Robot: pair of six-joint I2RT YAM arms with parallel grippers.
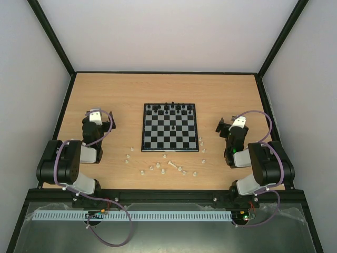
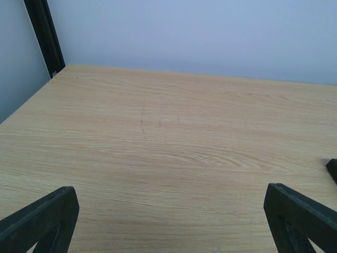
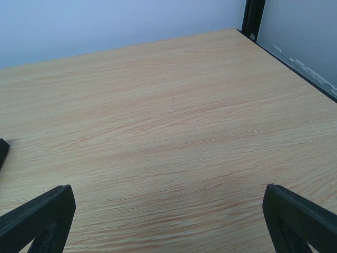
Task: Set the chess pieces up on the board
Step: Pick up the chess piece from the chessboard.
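The board [image 1: 169, 127] lies flat at the middle of the wooden table, seen in the top view. Tiny black pieces [image 1: 171, 109] stand on its far rows. Several pale chess pieces [image 1: 171, 165] lie scattered on the wood in front of the board and by its right front corner [image 1: 201, 143]. My left gripper [image 1: 98, 112] hovers left of the board, open; its wrist view shows only bare wood between the fingers [image 2: 42, 219]. My right gripper [image 1: 226, 125] hovers right of the board, open too, fingers [image 3: 300, 216] apart over bare wood.
Pale walls and a black frame [image 1: 52, 37] close in the table on the left, far and right sides. A black corner [image 2: 331, 169] pokes in at the left wrist view's right edge. Another black corner [image 3: 2, 150] shows at the right wrist view's left edge.
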